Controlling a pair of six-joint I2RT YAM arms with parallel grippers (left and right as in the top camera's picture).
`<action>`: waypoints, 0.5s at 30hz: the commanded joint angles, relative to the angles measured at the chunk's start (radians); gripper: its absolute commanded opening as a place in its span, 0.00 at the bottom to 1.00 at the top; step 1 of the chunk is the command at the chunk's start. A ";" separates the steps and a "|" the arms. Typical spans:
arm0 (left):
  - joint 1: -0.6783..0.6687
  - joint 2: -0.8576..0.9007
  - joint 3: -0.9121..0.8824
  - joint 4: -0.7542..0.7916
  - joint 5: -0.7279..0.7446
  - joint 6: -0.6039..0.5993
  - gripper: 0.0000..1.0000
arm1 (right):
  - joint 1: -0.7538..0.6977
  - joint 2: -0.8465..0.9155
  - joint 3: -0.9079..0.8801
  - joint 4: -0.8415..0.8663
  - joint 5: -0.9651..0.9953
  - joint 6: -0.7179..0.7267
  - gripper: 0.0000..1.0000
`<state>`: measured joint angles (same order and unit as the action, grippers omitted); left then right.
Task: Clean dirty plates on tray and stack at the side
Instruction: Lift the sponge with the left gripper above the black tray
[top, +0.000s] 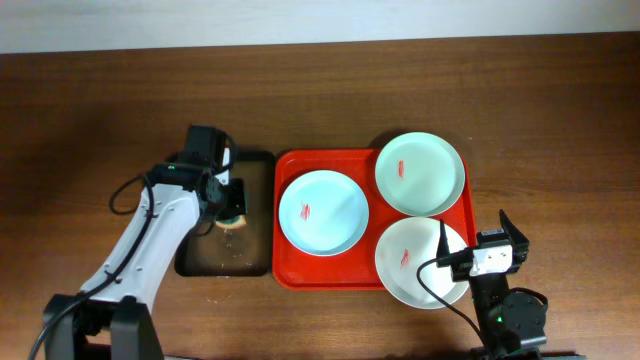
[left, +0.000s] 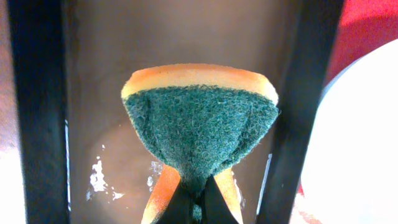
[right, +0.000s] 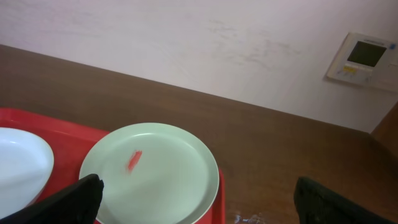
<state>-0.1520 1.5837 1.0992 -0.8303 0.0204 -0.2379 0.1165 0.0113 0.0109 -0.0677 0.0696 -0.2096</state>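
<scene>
Pinching a green-faced orange foam sponge (left: 199, 124) by its middle, my left gripper (left: 198, 202) may lose it mid-wipe on the smeared pale round plates (top: 322, 210); my right gripper (right: 198, 202) gapes open.

Three round plates: one pale blue plate (top: 323, 211), one mint plate (top: 420, 173) and one white plate (top: 415, 262). Each carries a single red smear (top: 308, 210), making three smears in all. Two trays: one red tray (top: 290, 272) and one narrower black tray (top: 215, 262). One sponge (left: 199, 124), orange with a green scouring face. Two claws: the left claw (top: 228, 205) and the right claw (top: 473, 235). One table (top: 90, 110) of dark wood. One wall control panel (right: 364, 58) shows in the right wrist view.
</scene>
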 joint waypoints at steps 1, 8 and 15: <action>-0.003 -0.022 0.016 0.026 0.017 0.035 0.00 | -0.006 -0.005 -0.005 -0.007 0.002 0.004 0.98; -0.003 -0.019 -0.077 0.118 -0.002 0.035 0.00 | -0.006 -0.005 -0.005 -0.007 0.002 0.004 0.99; -0.003 -0.017 -0.097 0.142 -0.021 0.035 0.00 | -0.006 -0.005 -0.005 -0.007 0.002 0.004 0.98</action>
<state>-0.1520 1.5764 1.0088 -0.6926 0.0132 -0.2234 0.1165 0.0113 0.0109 -0.0677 0.0696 -0.2092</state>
